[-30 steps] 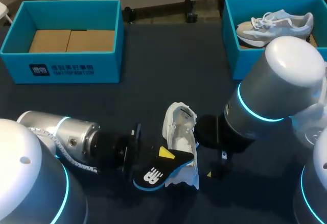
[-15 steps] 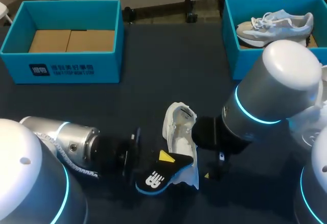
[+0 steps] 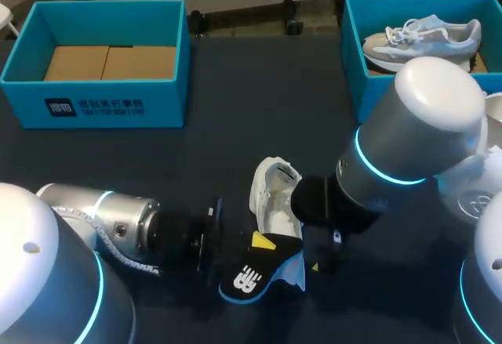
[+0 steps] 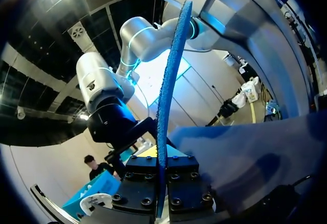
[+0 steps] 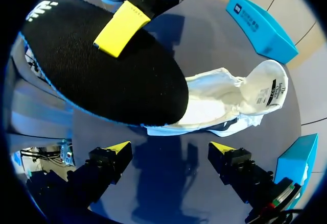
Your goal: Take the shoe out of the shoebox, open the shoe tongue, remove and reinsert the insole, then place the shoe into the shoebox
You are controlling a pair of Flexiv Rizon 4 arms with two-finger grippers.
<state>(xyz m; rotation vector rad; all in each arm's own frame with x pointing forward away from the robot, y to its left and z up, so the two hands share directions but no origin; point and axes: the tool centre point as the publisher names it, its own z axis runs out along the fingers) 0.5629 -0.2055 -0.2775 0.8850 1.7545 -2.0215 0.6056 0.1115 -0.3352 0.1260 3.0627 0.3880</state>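
Shifted rightward toward the white shoe (image 3: 274, 199) since a second ago, the black insole (image 3: 249, 276) is being pinched between the fingers of the left gripper (image 3: 259, 244), one yellow tip lying on its upper face. It is being held tilted over the shoe's near end. The shoe is being left lying near the middle of the table's (image 3: 235, 109) front edge, its opening gaping upward. The fingers of the right gripper (image 5: 171, 150) are being held spread just beside the shoe, touching nothing.

black insole (image 3: 247, 276) at left arm (image 3: 118, 222) tip, overlapping white shoe (image 3: 271, 203)
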